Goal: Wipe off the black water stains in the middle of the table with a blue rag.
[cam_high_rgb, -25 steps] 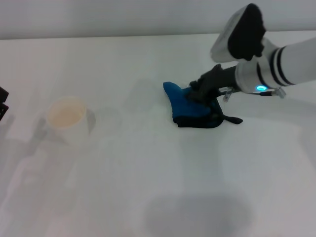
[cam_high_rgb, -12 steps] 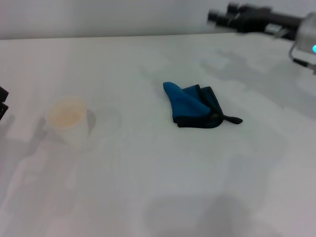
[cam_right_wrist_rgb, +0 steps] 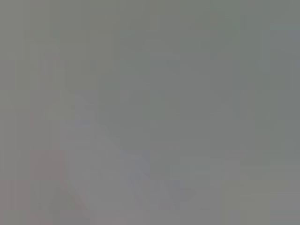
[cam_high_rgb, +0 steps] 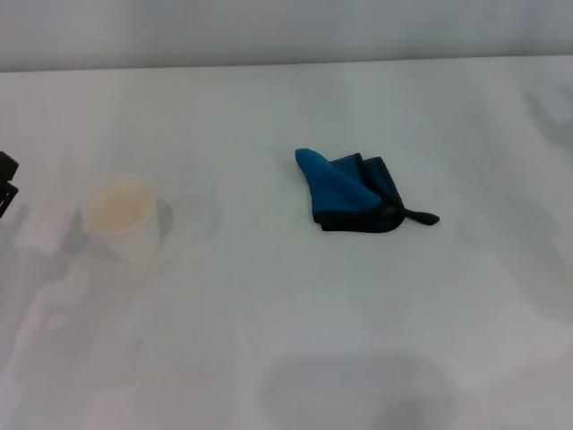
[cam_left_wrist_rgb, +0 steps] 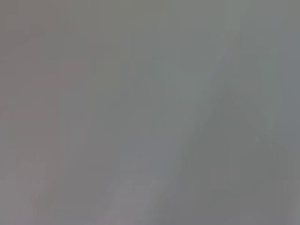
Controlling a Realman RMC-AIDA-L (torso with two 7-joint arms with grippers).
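Observation:
The blue rag [cam_high_rgb: 351, 193] lies crumpled on the white table [cam_high_rgb: 286, 340] a little right of the middle, its thin dark tail [cam_high_rgb: 424, 216] pointing right. Nothing touches it. No black water stain shows anywhere on the table. A small dark part of my left arm [cam_high_rgb: 5, 184] shows at the left edge of the head view, far from the rag. My right gripper is out of the head view. Both wrist views show only a plain grey blur.
A white paper cup [cam_high_rgb: 122, 216] stands upright on the left side of the table, close to the left arm's dark part. The table's far edge [cam_high_rgb: 286, 64] runs along the top of the head view.
My right gripper was on the rag a second ago, let it go, rose and pulled back to the right, and has left the view. The rag and the cup have not moved.

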